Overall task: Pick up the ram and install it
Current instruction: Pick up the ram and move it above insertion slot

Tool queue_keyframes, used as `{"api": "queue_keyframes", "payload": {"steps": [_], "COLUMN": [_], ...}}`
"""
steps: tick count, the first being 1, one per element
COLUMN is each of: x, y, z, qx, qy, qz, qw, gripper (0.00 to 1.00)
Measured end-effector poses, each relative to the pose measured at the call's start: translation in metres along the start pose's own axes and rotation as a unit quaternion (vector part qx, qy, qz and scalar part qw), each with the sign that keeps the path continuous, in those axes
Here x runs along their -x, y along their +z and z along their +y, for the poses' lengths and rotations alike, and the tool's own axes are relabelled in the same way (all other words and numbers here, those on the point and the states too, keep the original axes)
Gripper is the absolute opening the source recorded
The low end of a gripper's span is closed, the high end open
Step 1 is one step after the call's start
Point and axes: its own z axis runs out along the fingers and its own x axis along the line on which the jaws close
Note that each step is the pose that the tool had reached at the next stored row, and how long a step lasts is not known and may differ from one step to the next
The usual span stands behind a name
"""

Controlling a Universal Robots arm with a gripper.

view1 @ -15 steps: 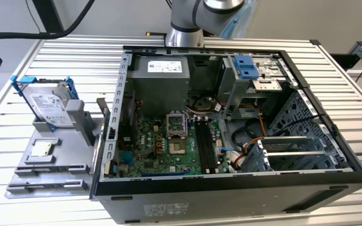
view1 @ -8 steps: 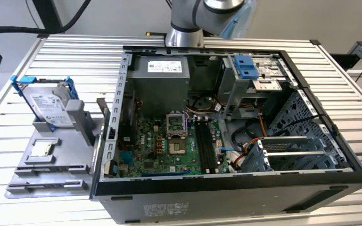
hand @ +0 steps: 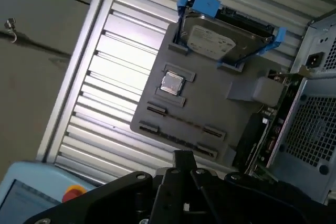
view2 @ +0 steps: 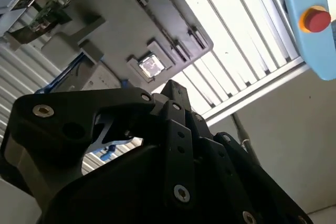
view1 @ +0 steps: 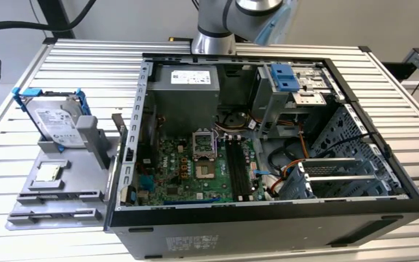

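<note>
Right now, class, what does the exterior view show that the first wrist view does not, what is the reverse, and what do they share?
Exterior view's own: the inside of the open case, with the motherboard, its black memory slots and the power supply. First wrist view's own: the end effector in the foreground, a light-blue pendant with a red button, and the floor beside the table. Shared: the gray fixture, the hard drive in its blue frame and a small square chip on that fixture, next to the case.

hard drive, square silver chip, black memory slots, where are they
hard drive [view1: 53, 121]: exterior view, its silver label face
square silver chip [hand: 172, 83]: first wrist view, its centre
black memory slots [view1: 240, 169]: exterior view, their middle
</note>
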Motion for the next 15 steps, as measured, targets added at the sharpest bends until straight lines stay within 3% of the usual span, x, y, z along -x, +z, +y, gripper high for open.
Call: {"api": "queue_keyframes", "payload": {"steps": [4,8,12,15], "x": [0.0,0.0,0.0,0.0], "y": [0.0,0.0,0.0,0.0], "z": [0.0,0.0,0.0,0.0], "qx": [0.0001,0.0003,0.0004,0.0005], "qy": [-0.036,-0.073,-0.109,-0.136], "qz": [0.0018,0.0035,0.0053,0.0065], "qw": [0.99933,0.99735,0.99407,0.99069], "gripper": [0.0,0.0,0.0,0.0]}}
